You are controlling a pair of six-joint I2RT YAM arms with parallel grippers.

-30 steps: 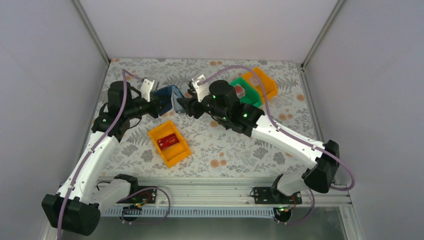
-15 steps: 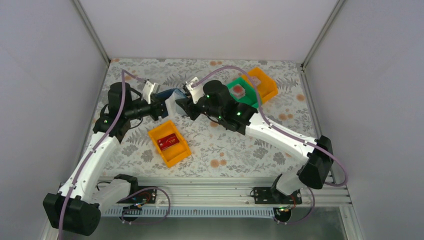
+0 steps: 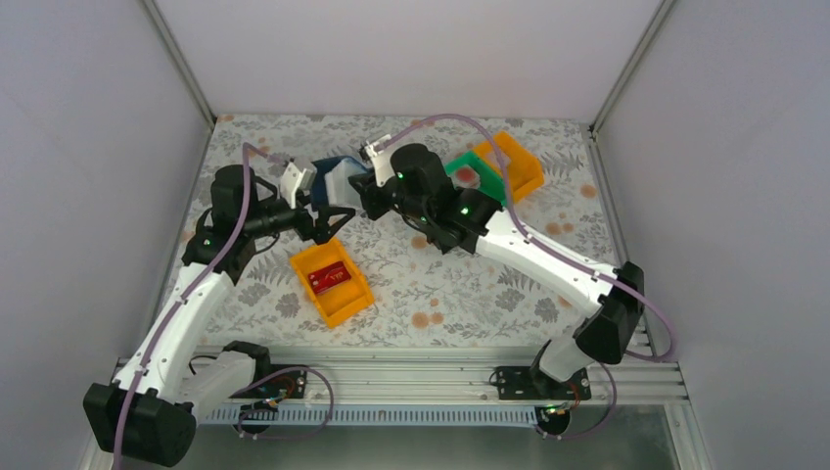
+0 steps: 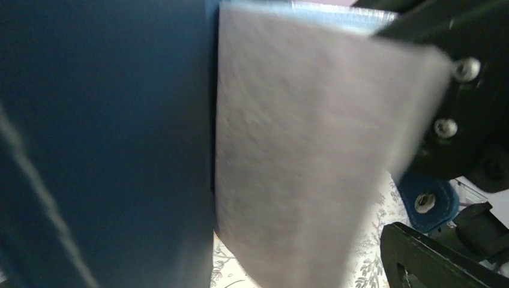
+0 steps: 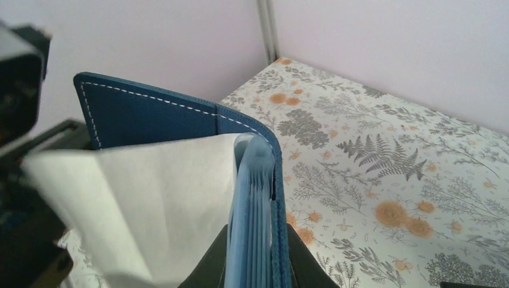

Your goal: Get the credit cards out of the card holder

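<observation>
From above, the right gripper [image 3: 355, 190] holds the navy card holder [image 3: 338, 173] aloft. The left gripper [image 3: 332, 218] hangs beside it, jaws wide apart. A red card [image 3: 328, 278] lies in the near orange bin [image 3: 347, 304].

Left wrist: the holder's cover and a pale sleeve page fill the view.

Right wrist: the fingers [image 5: 207, 267] pinch the holder's lower edge.

Near orange bin [image 3: 354, 300] on floral tablecloth [image 3: 460, 284], front left. Green bin [image 3: 486, 186] touching far orange bin [image 3: 525, 172], back right.
</observation>
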